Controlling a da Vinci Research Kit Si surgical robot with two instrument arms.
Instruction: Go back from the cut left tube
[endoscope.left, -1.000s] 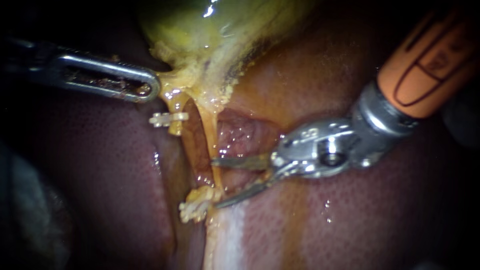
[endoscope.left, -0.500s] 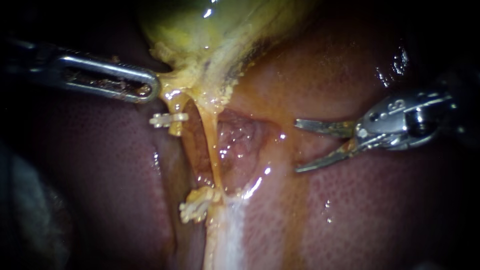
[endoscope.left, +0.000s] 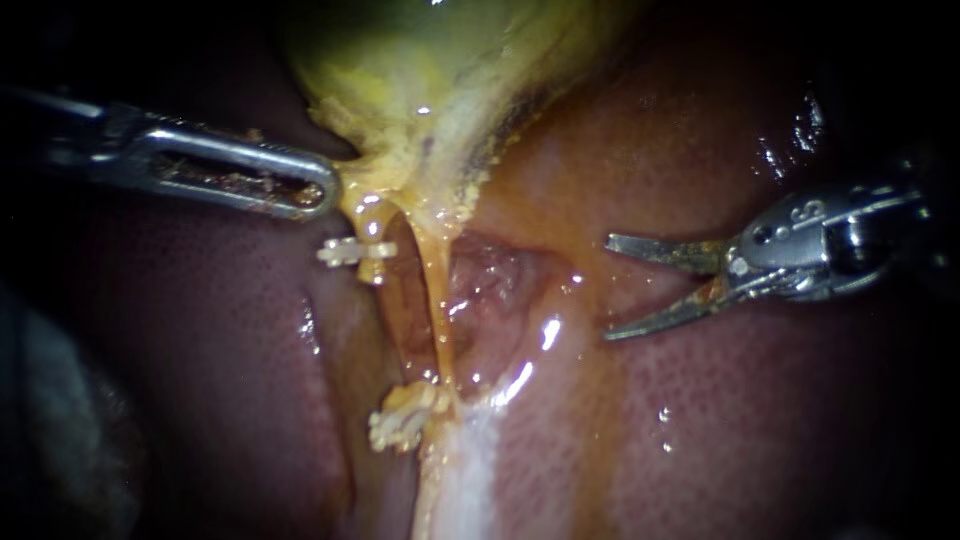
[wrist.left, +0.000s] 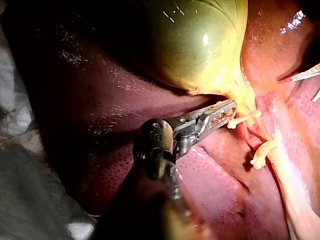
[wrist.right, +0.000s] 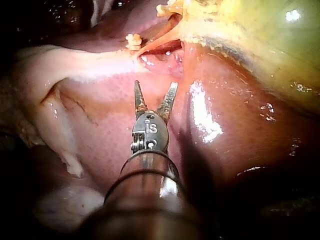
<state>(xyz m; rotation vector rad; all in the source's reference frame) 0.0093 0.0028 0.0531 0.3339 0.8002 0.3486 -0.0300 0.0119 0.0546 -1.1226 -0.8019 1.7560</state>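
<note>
Liver wet, glistening; left instrument holds gallbladder; grey cloth beside.

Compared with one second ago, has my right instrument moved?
Yes. The right instrument has drawn back toward the view's right, away from the lower clip, and now lies over the liver.

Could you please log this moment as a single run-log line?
left tube: cut, clip on each end | left instrument: shut on gallbladder | right instrument: jaws open over liver, apart from left tube
</note>
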